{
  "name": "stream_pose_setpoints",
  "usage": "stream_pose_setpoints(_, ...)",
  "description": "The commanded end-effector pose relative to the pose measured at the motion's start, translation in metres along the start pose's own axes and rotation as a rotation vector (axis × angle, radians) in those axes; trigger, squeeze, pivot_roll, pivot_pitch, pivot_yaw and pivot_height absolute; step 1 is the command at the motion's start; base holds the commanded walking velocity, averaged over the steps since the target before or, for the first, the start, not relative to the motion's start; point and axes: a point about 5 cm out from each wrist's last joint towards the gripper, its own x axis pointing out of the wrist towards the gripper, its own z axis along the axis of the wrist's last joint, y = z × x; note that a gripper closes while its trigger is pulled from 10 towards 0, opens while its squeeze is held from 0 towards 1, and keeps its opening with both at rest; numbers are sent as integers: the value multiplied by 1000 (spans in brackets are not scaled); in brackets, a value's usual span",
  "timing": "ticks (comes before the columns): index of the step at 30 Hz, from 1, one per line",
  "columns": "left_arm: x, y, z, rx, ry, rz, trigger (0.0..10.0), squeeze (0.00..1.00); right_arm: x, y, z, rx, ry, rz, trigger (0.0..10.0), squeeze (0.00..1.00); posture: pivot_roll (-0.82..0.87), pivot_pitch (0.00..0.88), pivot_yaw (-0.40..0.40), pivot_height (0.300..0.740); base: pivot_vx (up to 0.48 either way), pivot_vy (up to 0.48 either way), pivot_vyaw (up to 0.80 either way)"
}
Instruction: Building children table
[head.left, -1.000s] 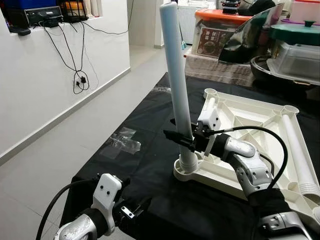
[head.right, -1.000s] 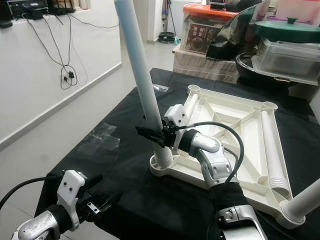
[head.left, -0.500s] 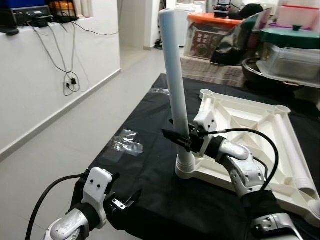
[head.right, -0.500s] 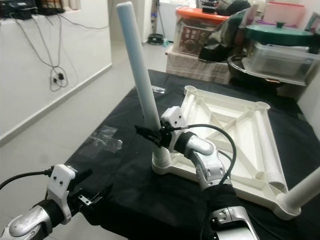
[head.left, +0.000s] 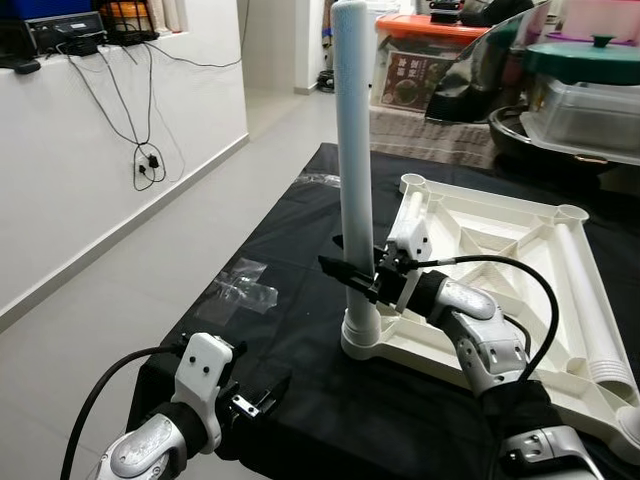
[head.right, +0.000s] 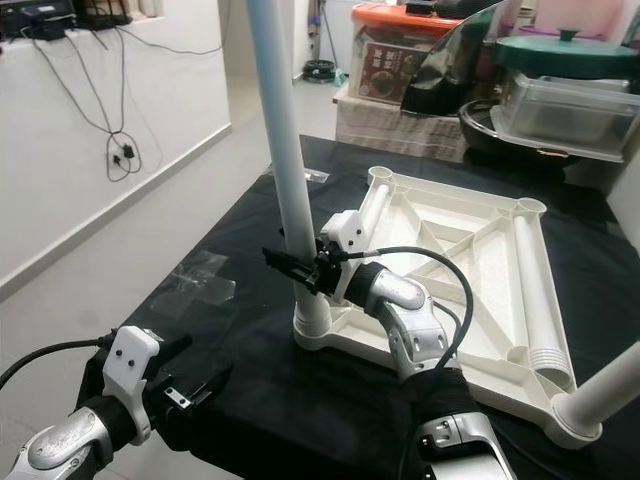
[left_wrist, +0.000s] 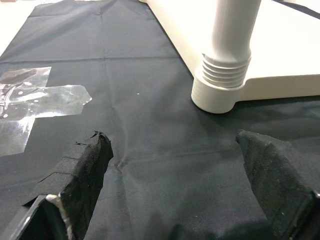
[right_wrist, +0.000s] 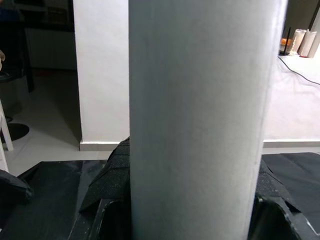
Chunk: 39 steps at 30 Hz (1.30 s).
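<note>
White tabletop (head.left: 480, 250) lies upside down on black cloth (head.left: 290, 260) on a table, ribs showing. One leg (head.left: 352, 150) stands upright in the near-left corner socket (head.left: 360, 340), threaded end seated in it. Right gripper (head.left: 352, 280) clamps the leg low down, just above the socket, fingers on both sides of the tube; right wrist view has black pads (right_wrist: 112, 190) pressed against it. A 2nd leg (head.left: 590, 300) lies flat along the tabletop's right side; a 3rd (head.right: 605, 385) sticks up from the near-right corner. Left gripper (head.left: 255, 405) hovers low over the cloth's near-left edge, fingers (left_wrist: 80, 175) spread wide w/ nothing between. Clear plastic wrap (head.left: 245, 283) lies on the cloth left of the socket. Storage boxes (head.left: 430, 60) and pots (head.left: 585, 80) behind.
</note>
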Motion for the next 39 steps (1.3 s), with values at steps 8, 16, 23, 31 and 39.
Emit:
stream_pose_setpoints(8, 3, -1, -4, 5, 14, -7, 10000, 0, -11, -3, -4, 7, 25, -34, 10000, 0, 37, 0, -47, 740, 0, 0, 0)
stream_pose_setpoints(16, 2, 0, -6, 2, 19, 7, 10000, 0, -10, 17, -21, 116, 19, -19, 10000, 0, 38, 0, -55, 740, 0, 0, 0)
stream_pose_setpoints(23, 4, 0, -7, -2, 16, 16, 10000, 0, -14, 18, -29, 192, 6, -78, 10000, 0, 32, 0, -57, 740, 0, 0, 0)
stream_pose_setpoints(31, 5, 0, -7, -3, 13, 16, 10000, 0, -16, 23, -31, 212, -8, -90, 10000, 0, 28, 0, -55, 740, 0, 0, 0)
stream_pose_setpoints(39, 4, 2, -7, 3, 14, 24, 10000, 0, -19, 37, -30, 130, 10, -20, 10000, 0, 26, 0, -51, 740, 0, 0, 0)
